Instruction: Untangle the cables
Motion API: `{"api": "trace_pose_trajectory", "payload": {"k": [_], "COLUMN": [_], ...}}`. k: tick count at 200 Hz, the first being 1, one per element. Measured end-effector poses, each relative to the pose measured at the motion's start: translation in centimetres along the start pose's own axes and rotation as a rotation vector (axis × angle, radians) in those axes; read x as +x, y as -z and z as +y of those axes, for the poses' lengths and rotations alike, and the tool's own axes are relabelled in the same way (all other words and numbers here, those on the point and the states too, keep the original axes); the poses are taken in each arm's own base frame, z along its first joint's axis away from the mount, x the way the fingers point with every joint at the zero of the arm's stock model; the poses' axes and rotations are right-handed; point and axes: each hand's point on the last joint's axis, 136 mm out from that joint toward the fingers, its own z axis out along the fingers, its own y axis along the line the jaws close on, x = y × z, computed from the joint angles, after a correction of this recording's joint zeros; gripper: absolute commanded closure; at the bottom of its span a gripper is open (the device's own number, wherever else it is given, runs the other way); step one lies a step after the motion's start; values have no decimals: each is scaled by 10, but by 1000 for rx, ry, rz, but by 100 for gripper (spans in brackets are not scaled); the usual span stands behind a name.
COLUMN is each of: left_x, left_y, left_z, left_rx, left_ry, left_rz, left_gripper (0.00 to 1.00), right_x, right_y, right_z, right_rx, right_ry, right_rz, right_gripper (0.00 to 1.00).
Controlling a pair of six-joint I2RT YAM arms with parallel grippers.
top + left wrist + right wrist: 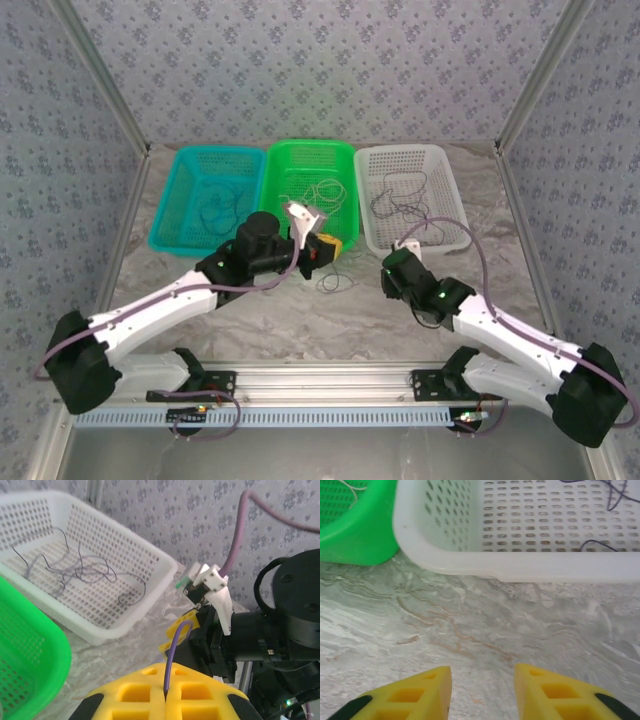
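One purple cable (170, 660) upright from pinched left jaws, tip curling rightward, right jaws standing parted

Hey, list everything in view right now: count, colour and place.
teal plastic mesh basket: one, teal, left of the row.
green plastic mesh basket: one, green, middle.
white plastic mesh basket: one, white, right.
thin dark cables: several, dark, in the teal basket.
thin whitish cables: several, whitish, in the green basket.
thin dark-purple cables: several, tangled, in the white basket.
thin cable loop: one, dark, on the marbled grey table.
thin purple cable: one, purple, in the left pincer.
left pincer: one, yellow, shut on the purple cable.
right pincer: one, yellow, open over the table.
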Motion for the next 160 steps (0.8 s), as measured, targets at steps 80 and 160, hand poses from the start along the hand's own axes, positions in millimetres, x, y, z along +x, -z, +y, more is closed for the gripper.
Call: {"api": "trace_pose_trajectory", "payload": {"k": [80,160], "left_x": [5,6], "left_y": [17,10], "left_z": [6,12], "left_rx": [-35,-54], "left_ry": [-5,45], "left_rz": [-26,-33], "left_gripper": [94,92], "right_x": [-6,-18], "right_y": [18,44], "right_z": [9,49], "right_rx": [-146,-386], "right_ry": [-38,17], "right_rz": [-47,-151], "right_gripper": [29,23]}}
